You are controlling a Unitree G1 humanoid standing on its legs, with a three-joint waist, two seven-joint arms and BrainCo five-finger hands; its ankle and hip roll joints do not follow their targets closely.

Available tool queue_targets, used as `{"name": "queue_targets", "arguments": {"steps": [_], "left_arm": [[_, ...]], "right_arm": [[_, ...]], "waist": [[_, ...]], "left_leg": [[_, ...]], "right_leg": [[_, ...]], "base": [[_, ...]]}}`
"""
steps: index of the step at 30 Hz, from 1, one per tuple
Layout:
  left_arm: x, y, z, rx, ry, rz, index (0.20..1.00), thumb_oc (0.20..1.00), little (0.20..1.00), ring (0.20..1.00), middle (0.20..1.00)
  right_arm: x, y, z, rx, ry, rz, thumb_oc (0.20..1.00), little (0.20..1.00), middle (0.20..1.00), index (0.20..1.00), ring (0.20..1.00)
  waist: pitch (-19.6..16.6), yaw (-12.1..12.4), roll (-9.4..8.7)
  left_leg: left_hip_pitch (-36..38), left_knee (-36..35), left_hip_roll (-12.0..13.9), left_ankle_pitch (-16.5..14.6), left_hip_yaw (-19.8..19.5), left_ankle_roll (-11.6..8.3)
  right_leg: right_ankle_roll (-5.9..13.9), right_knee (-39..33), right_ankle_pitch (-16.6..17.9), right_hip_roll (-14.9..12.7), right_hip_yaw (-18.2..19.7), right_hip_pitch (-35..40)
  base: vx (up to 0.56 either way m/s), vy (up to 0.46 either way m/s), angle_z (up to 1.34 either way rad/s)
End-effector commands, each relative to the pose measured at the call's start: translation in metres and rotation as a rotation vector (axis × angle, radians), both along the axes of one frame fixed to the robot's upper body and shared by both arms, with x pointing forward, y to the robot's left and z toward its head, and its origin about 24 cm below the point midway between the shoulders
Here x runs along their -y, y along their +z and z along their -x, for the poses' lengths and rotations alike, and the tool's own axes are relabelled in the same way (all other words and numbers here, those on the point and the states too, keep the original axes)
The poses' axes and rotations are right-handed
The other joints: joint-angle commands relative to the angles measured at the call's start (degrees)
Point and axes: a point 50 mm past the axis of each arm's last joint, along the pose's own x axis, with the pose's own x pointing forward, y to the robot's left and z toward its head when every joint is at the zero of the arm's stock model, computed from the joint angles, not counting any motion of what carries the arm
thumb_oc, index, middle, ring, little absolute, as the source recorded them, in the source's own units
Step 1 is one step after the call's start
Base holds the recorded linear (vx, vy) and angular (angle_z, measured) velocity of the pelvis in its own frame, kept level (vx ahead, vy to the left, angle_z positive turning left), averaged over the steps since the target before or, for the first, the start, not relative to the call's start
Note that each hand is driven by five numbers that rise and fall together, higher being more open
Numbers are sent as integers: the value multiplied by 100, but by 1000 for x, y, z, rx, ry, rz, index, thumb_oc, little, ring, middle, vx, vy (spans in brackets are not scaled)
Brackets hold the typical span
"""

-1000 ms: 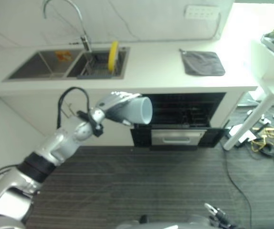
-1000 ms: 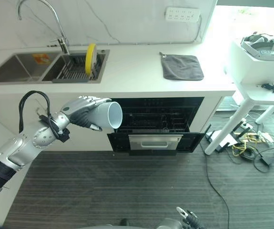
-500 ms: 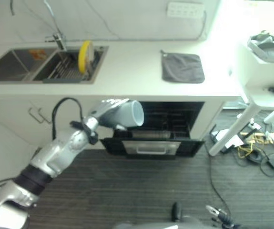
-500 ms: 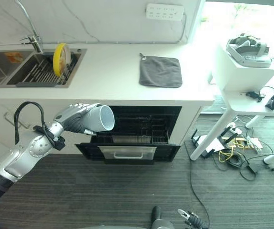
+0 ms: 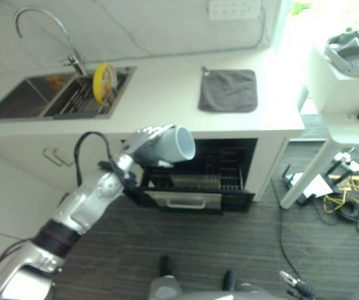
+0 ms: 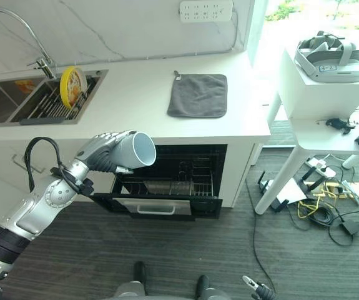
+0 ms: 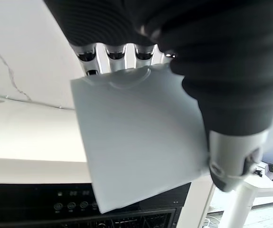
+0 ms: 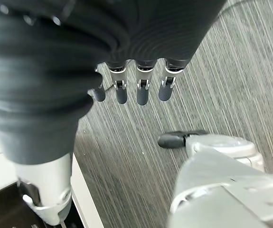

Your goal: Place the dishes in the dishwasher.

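One pale grey-blue plastic cup lies on its side in the left hand at the middle left of the frame, its long axis near level and its open mouth pointing right and slightly up, toward the dark open dishwasher under the white tabletop. The fingers curl over the cup's wall and the thumb closes on its other side, so the cup is grasped well clear of the racks. The silver-grey left arm reaches up from the lower left corner, bent at the elbow. The right hand hangs over the striped floor with its fingers relaxed and straight. A yellow round plate stands upright in the sink rack at upper left; a dark grey folded cloth lies flat on the tabletop at upper centre.
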Motion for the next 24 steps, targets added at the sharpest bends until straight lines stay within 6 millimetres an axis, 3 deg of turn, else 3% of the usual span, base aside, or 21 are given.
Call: {"name": "queue_targets", "arguments": {"steps": [1,6,11,15,16,17,18,24], "left_arm": [[-10,37,-3,166,30,11,200,200,200,200,200],[-16,38,-4,177,54,5,200,200,200,200,200],[-24,41,-5,175,72,53,200,200,200,200,200],[-30,34,-4,127,87,309,200,200,200,200,200],[-30,23,0,102,94,503,200,200,200,200,200],[-31,20,2,98,93,551,200,200,200,200,200],[-31,12,6,89,96,642,200,200,200,200,200],[-27,-19,13,48,140,963,200,200,200,200,200]], "right_arm": [[-14,-4,-5,36,-58,-26,1000,1000,1000,1000,1000],[-18,-5,-6,53,-101,-11,1000,1000,1000,1000,1000],[-5,7,-24,246,-262,23,1000,1000,1000,1000,1000],[10,25,-43,446,-397,38,1000,1000,1000,1000,1000],[12,44,-67,582,-317,99,1000,1000,1000,1000,1000],[11,49,-70,610,-295,115,1000,1000,1000,1000,1000],[6,65,-88,697,-256,144,1000,1000,1000,1000,1000],[4,135,-128,1024,-201,243,1000,1000,1000,1000,1000]], "waist": [[-160,116,-141],[-221,113,-205],[-234,86,-341],[-218,20,-427],[-208,-2,-491],[-210,-16,-497],[-203,-51,-556],[-278,-269,-690]], "left_leg": [[-287,105,-265,-458,53,491],[-176,53,-382,-637,178,614],[-116,47,-395,-731,351,679],[-35,60,-354,-757,427,678],[28,57,-354,-788,402,685],[43,56,-355,-795,399,686],[62,60,-349,-811,399,687],[213,68,-311,-861,509,676]], "right_leg": [[924,609,-193,-1068,194,-119],[1090,422,10,-1192,185,-116],[1188,268,178,-1259,203,-128],[1189,193,233,-1236,251,-103],[1169,122,260,-1213,282,-57],[1164,108,268,-1209,289,-45],[1151,90,277,-1198,303,-44],[1114,47,284,-1148,405,-42]], "base": [[17,79,13],[5,50,4],[-28,-4,-18],[-12,-46,-17],[6,-76,-17],[-5,-99,-14],[-16,-69,-17],[-14,-64,-14]]}}
